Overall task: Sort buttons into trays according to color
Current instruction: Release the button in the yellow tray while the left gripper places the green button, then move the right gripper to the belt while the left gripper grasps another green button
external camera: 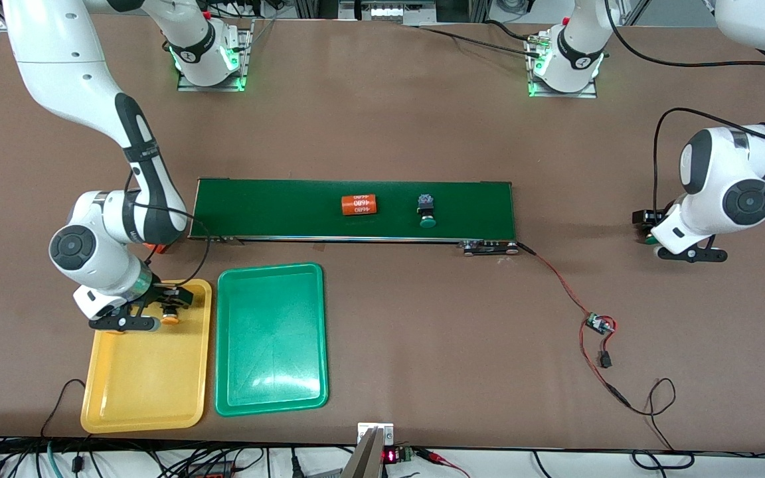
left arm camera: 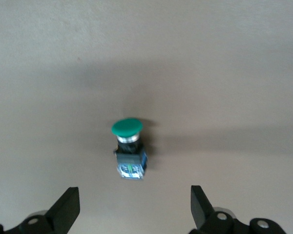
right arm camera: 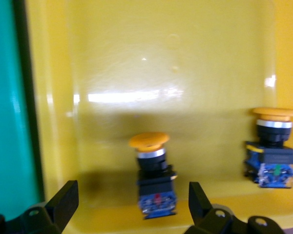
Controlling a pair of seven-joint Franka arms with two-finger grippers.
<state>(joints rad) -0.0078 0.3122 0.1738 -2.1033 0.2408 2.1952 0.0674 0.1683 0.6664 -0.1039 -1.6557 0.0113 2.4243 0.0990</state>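
My right gripper [external camera: 169, 307] [right arm camera: 132, 204] is open, low over the yellow tray's [external camera: 150, 378] [right arm camera: 171, 63] end nearest the conveyor. A yellow-capped button [external camera: 170, 318] [right arm camera: 154, 170] lies in the tray between its fingers, untouched. A second yellow-capped button [right arm camera: 273, 156] lies in the tray beside it. My left gripper [external camera: 648, 229] [left arm camera: 134, 202] is open, low over the bare table at the left arm's end, with a green-capped button [left arm camera: 128, 146] lying on the table just ahead of its fingers. Another green-capped button [external camera: 427, 211] lies on the conveyor belt [external camera: 276, 206]. The green tray [external camera: 269, 338] is empty.
An orange "4680" cylinder [external camera: 359, 205] lies on the belt beside the green-capped button. Something orange [external camera: 155, 248] peeks from under the right arm at the belt's end. A red-black cable with a small board [external camera: 598, 324] trails from the belt toward the front edge.
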